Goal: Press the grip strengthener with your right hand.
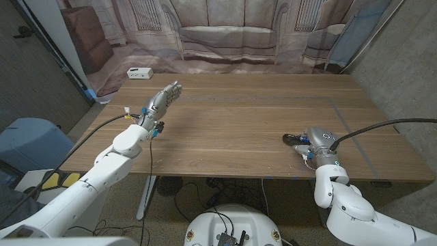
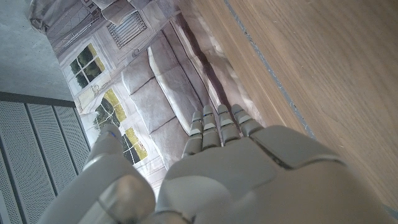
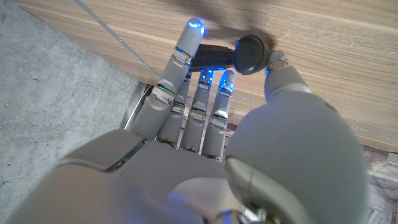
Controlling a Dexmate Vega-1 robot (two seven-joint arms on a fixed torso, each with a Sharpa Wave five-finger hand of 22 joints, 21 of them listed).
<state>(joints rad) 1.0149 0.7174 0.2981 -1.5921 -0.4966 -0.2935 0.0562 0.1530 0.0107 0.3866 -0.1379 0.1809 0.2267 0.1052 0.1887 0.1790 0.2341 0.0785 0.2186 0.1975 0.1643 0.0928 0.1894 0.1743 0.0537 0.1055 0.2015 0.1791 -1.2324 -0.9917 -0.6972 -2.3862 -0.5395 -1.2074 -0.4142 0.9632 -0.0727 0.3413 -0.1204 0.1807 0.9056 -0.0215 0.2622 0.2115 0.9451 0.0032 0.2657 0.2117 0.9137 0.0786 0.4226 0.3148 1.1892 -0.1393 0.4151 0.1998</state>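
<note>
Head view: the grip strengthener [image 1: 295,139] is held just above the desk [image 1: 246,116] near the front edge, toward the right front corner, just at the fingertips of the right hand [image 1: 319,145]. Its dark handles run roughly along the front edge, pointing away from the hand toward the desk's middle. Right wrist view: fingers [image 3: 185,46] reach out side by side, touching the black handle [image 3: 239,55]. The left hand [image 1: 161,101] hovers near the left edge, fingers straight and pressed together. A small white box [image 1: 139,72] sits at the far left corner.
</note>
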